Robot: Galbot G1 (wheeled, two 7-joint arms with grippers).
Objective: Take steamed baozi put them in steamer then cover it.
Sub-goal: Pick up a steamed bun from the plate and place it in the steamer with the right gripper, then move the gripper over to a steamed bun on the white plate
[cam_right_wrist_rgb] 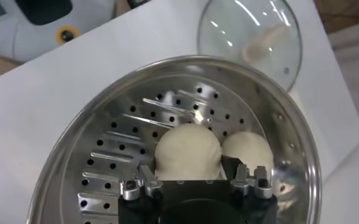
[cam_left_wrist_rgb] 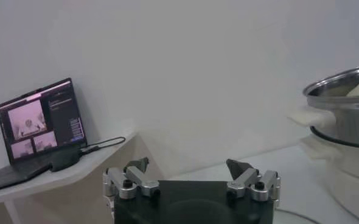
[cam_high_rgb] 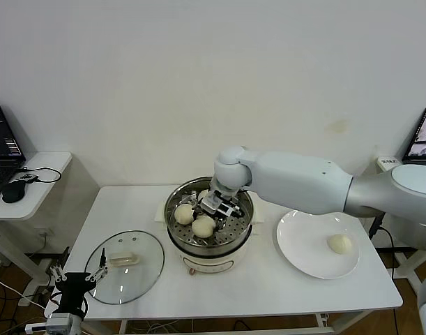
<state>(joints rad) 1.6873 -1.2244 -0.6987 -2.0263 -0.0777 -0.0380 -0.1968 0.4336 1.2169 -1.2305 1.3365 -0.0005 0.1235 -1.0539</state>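
The steamer stands mid-table, its perforated tray in plain sight. My right gripper is lowered inside it, and its jaws open at the sides of a steamed baozi that rests on the tray. A second baozi lies right beside it. From the head camera, three baozi show in the steamer next to the gripper. One more baozi sits on the white plate to the right. My left gripper hangs open and empty above the table's front left corner.
The glass lid lies flat on the table, front left of the steamer. A side desk with a laptop and mouse stands to the left. Another screen is at the far right.
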